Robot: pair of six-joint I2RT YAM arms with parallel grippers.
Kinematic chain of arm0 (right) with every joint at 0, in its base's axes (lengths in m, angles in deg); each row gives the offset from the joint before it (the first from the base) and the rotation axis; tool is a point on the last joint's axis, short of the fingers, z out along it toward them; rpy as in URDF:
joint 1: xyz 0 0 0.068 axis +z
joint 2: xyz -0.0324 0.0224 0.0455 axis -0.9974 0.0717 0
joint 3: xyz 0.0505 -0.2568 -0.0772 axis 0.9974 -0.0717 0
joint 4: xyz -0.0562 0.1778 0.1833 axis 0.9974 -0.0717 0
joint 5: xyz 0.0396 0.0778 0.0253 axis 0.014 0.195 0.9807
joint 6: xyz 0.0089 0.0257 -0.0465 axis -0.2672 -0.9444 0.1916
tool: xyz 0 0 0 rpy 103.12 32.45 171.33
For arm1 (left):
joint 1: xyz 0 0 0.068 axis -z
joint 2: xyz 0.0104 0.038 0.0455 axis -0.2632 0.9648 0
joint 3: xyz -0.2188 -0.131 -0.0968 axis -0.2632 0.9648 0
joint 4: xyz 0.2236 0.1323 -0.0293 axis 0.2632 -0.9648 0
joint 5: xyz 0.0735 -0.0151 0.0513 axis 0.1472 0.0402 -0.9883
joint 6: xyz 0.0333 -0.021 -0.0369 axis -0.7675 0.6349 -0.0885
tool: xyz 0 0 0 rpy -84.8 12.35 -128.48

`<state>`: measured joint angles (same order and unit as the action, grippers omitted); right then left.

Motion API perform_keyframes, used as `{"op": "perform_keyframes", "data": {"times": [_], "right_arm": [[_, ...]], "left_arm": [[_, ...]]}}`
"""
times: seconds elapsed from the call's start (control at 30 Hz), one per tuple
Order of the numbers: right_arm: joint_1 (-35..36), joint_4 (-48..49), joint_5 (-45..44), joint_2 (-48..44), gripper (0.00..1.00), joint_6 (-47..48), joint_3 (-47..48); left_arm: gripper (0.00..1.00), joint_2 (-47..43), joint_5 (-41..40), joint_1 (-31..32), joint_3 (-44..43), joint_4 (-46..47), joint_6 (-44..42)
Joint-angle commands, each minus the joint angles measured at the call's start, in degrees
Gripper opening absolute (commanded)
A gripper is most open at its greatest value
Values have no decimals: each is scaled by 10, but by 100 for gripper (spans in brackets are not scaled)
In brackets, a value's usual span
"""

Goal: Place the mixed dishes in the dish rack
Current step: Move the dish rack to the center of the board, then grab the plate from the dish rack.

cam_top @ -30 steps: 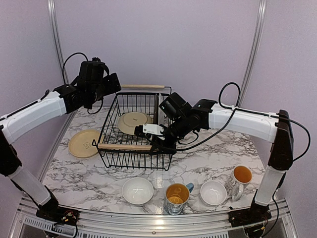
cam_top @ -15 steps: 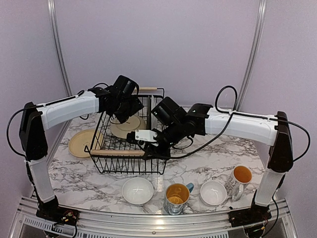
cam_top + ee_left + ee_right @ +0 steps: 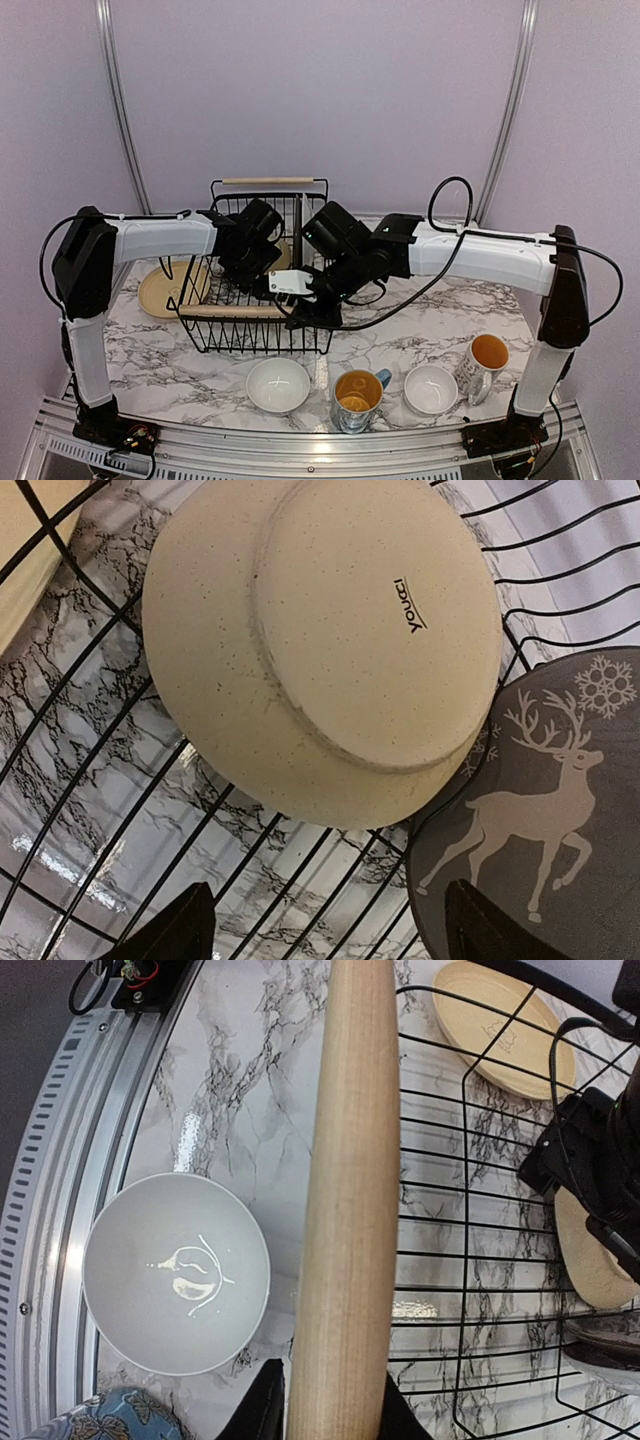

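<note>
The dish rack (image 3: 255,335) stands mid-table. My right gripper (image 3: 302,312) is shut on its near wooden handle (image 3: 345,1210), which runs between the fingers (image 3: 262,1408) in the right wrist view. My left gripper (image 3: 250,272) reaches down inside the rack, open and empty (image 3: 325,942). Below it a cream plate (image 3: 330,630) lies bottom-up on the wires, partly over a grey reindeer plate (image 3: 540,810). A pale yellow plate (image 3: 165,290) lies on the table left of the rack, also in the right wrist view (image 3: 505,1025).
Along the near edge stand a white bowl (image 3: 278,385), a blue yellow-lined mug (image 3: 357,397), a second white bowl (image 3: 431,388) and a white yellow-lined mug (image 3: 485,360). The rack's far handle (image 3: 270,181) is near the back wall.
My left arm has swung from high at the left down into the rack. The rack, held by my right gripper, has shifted a little to the left.
</note>
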<state>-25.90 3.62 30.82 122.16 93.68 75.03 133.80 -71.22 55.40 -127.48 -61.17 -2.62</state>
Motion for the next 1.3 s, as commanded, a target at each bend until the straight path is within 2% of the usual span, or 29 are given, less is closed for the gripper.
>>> {"op": "perform_keyframes", "data": {"times": [0.0,0.4,0.6,0.9,1.13,1.27], "right_arm": [[31,-52,42,22,23,18,-19],[30,-56,54,20,24,24,-21],[31,-57,62,15,24,25,-24],[31,-59,60,18,23,27,-28],[30,-58,59,19,23,29,-30],[30,-58,58,24,23,30,-30]], "left_arm": [[82,28,-32,-2,-2,8,41],[82,104,-76,-20,-33,-10,113],[79,74,-130,-36,54,148,104],[76,18,-203,-21,55,288,-56],[72,-19,-208,-7,54,313,-99],[71,-25,-209,-4,65,363,-128]]}}
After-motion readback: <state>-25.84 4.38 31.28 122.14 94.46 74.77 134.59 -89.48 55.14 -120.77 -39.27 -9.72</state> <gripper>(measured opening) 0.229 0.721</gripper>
